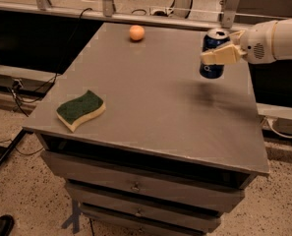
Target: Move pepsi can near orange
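Over the right side of the table, the gripper is clamped on the can, holding it upright and clear of the surface, ready to carry, I'd say. The orange waits well apart, near the far edge.

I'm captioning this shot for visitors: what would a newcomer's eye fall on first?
First, the white arm reaching in from the right, its gripper clamped on the dark blue pepsi can, which seems lifted just above the right side of the grey table. Next, the small orange alone near the far edge, and the green-and-yellow sponge at the near left corner.
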Robot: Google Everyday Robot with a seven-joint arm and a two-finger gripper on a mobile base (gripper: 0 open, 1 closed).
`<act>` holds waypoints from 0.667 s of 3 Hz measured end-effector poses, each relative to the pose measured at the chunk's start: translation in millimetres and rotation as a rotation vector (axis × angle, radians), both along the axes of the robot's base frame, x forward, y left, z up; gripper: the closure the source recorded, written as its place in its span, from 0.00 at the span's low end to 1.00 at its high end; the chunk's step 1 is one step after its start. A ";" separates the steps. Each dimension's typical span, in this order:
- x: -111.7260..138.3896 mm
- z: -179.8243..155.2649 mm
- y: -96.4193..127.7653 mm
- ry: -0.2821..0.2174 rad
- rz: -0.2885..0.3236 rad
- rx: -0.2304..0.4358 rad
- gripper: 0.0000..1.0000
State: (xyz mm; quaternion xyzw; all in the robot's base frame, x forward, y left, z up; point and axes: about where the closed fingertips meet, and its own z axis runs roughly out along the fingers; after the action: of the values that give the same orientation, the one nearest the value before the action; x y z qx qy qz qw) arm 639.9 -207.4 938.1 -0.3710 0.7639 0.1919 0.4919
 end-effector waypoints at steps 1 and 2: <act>26.8 4.4 38.1 -0.042 0.020 0.051 1.00; 67.1 11.0 80.1 -0.089 -0.004 0.099 1.00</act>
State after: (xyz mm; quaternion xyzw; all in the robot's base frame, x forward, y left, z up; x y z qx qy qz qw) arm 707.0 -127.3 949.1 -0.3530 0.7314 0.2118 0.5437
